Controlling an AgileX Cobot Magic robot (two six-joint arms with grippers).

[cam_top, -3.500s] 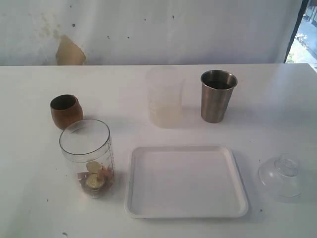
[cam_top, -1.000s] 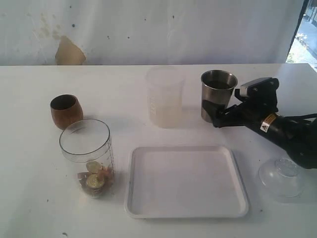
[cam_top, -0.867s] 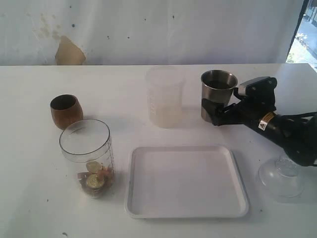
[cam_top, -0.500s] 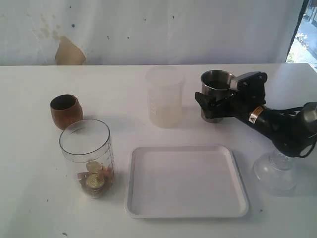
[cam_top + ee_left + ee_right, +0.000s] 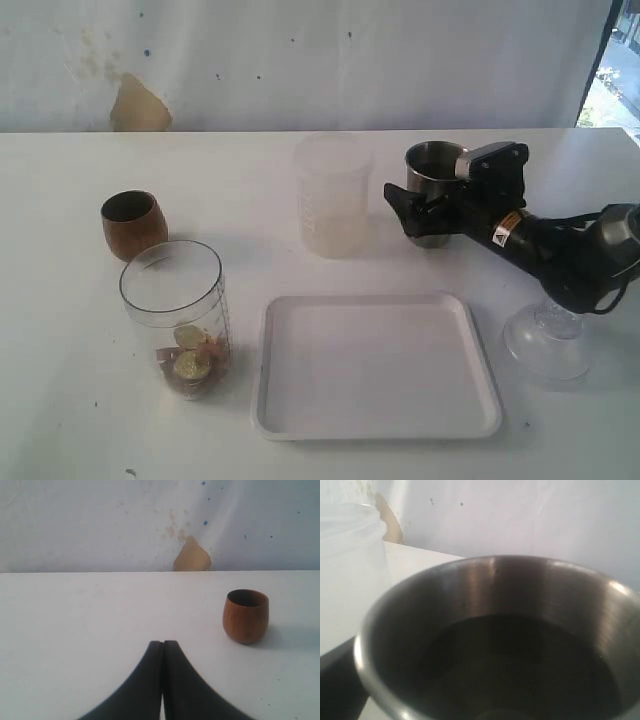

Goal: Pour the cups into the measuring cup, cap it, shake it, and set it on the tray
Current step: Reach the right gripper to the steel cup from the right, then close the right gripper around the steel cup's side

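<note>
Right arm (image 5: 556,250) outstretched, jaws around tumbler (image 5: 430,165)

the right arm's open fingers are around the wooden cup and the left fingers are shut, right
Not quite. The right fingers are open around the steel tumbler, not the wooden cup, which stands on the far left with the clear jar near it. The exterior view shows this. The rest holds: the left fingers are shut.

White table (image 5: 70,320) bearing tray (image 5: 380,298), wooden cup (image 5: 133,224)
</note>
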